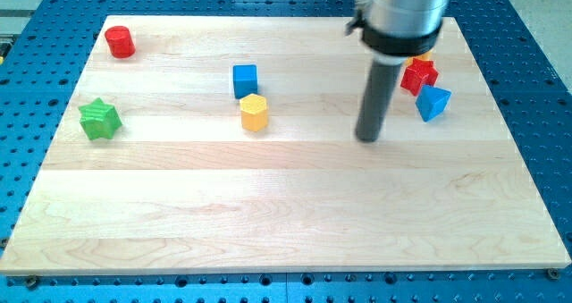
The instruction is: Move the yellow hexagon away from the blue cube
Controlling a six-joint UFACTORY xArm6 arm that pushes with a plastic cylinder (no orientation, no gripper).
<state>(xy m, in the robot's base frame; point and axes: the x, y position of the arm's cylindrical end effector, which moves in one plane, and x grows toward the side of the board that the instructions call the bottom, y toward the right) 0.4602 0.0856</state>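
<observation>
The yellow hexagon [255, 113] sits on the wooden board just below the blue cube [245, 79], almost touching it, left of the board's middle. My tip [368, 138] rests on the board well to the view's right of the yellow hexagon, apart from every block. The rod rises from the tip to the grey arm body at the view's top.
A red cylinder [120, 42] lies at the top left and a green star [99, 119] at the left. A red star [418, 75] and a blue block [433, 102] lie right of the rod, with a bit of yellow behind the arm. The wooden board [286, 223] sits on a blue perforated table.
</observation>
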